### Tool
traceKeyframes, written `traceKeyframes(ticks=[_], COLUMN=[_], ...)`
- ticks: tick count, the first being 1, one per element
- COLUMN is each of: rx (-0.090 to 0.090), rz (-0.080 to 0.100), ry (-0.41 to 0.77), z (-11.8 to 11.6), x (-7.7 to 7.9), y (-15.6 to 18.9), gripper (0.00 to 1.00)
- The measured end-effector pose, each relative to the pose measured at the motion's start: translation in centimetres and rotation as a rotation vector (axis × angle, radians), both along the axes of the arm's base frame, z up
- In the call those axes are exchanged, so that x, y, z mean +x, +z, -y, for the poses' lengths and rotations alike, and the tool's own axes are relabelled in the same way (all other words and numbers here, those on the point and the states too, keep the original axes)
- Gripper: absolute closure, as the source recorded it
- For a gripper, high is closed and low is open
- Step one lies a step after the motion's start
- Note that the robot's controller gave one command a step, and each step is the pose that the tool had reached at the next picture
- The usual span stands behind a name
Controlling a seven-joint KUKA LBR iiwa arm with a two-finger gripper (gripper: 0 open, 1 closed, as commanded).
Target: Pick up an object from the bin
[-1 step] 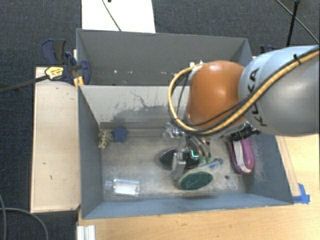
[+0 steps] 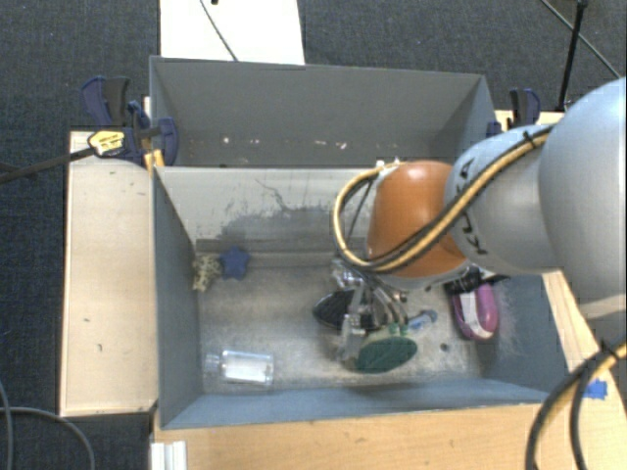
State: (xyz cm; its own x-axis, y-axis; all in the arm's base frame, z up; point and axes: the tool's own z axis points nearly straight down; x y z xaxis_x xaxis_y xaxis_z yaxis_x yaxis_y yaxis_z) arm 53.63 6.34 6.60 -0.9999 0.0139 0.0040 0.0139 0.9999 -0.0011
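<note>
Pincer (image 2: 364, 323), grip state impossible to tell, hangs low in the bin (image 2: 176, 292); a dark green oval (image 2: 385, 354) lies just beside it at five o'clock.

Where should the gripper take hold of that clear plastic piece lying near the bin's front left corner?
Probably across its narrow width at mid-length, coming from straight above. The clear plastic piece lies flat, long axis left to right, alone on bare bin floor, with nothing against its long sides.
</note>
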Motion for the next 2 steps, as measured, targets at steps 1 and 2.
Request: traceKeyframes(ticks=[1,2], rx=[0.002,0.001], rz=[0.006,0.014], ry=[-0.002,0.100], z=[-0.2,0.5], x=[0.1,-0.5], y=[0.4,16.9], gripper=[1.00,1.00])
